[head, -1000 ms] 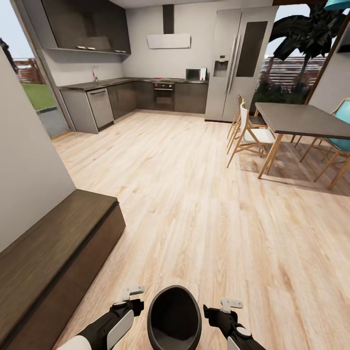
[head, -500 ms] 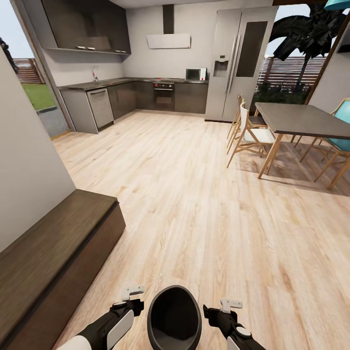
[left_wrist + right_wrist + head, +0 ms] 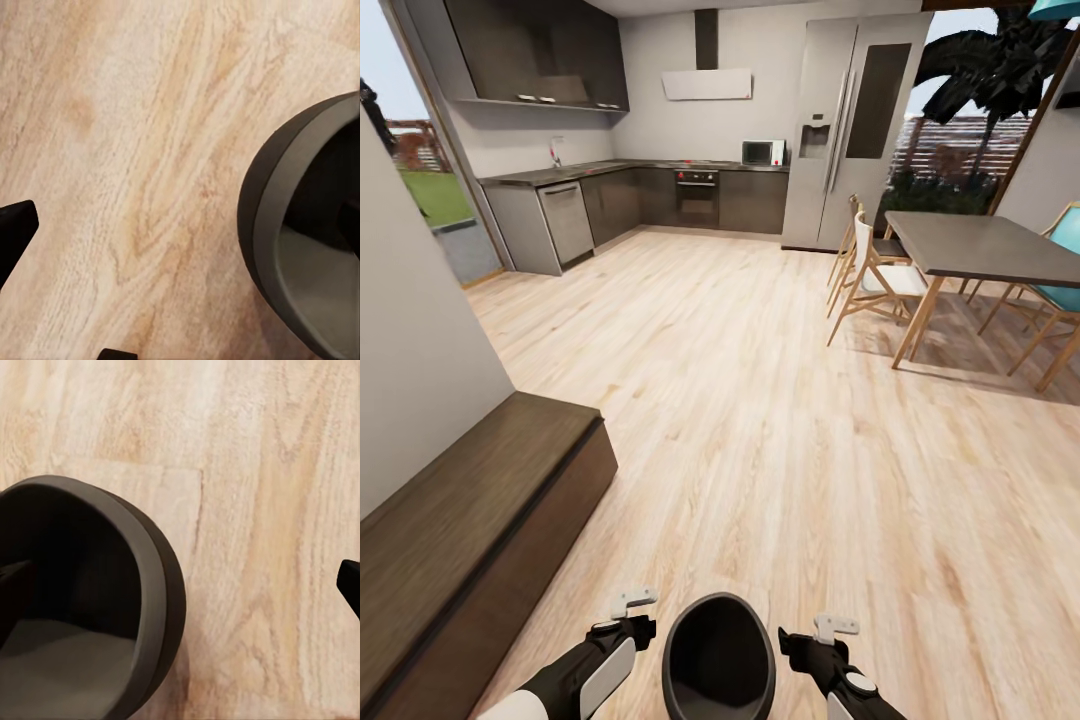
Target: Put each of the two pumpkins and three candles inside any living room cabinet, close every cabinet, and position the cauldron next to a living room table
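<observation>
The cauldron [image 3: 719, 657] sits low at the near edge of the head view, between the two arms, its wide black mouth facing up and empty inside as far as the dark bowl shows. The left gripper [image 3: 626, 612] stands just beside its left rim and the right gripper [image 3: 818, 636] just beside its right rim; whether either one touches or clasps the rim I cannot tell, nor whether the jaws are spread or clenched (each wrist view shows a finger tip at the picture's edge and another dark tip inside the bowl, which hints at a hold over the wall, no more). The pot looks rigid and probably heavy for its size, with a smooth rounded wall that could slip; the thick rim, taken on opposite sides, seems the safest hold.

To the near left runs the long dark-brown cabinet [image 3: 480, 530], its fronts apparently shut. Pale wooden floor [image 3: 760, 440] lies open ahead. At the far right stands a dining table [image 3: 980, 245] with chairs [image 3: 870, 280] along its left side, which would crowd an approach there. The grey kitchen [image 3: 650, 195] and fridge [image 3: 855, 130] lie far beyond.
</observation>
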